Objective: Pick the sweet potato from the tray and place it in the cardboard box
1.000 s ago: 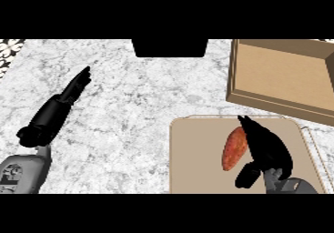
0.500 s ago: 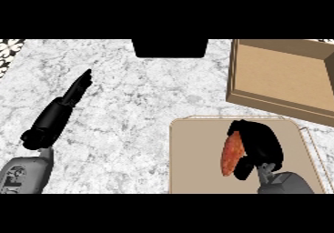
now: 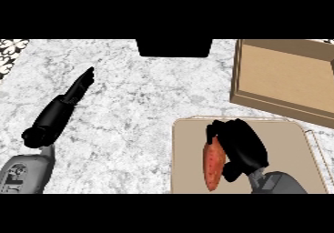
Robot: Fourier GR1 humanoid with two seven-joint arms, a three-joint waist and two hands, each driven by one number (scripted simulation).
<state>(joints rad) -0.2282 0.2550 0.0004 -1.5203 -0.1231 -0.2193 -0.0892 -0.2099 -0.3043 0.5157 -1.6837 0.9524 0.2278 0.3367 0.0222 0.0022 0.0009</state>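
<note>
1. Here, at the left of the marbled surface, the left hand lies with its fingers straight and pressed together, pointing away from the robot and holding nothing.
2. Ahead of that hand and off to its right, a dark block sits at the far edge of the surface.
3. Further right, the tray lies under the right hand, whose fingers curl down over the sweet potato, with the thumb at its right side.
4. The sweet potato lies lengthwise on the tray, against the hand's left side, partly hidden by the fingers.
5. Beyond the right hand, slightly to its right, stands the open cardboard box.
</note>
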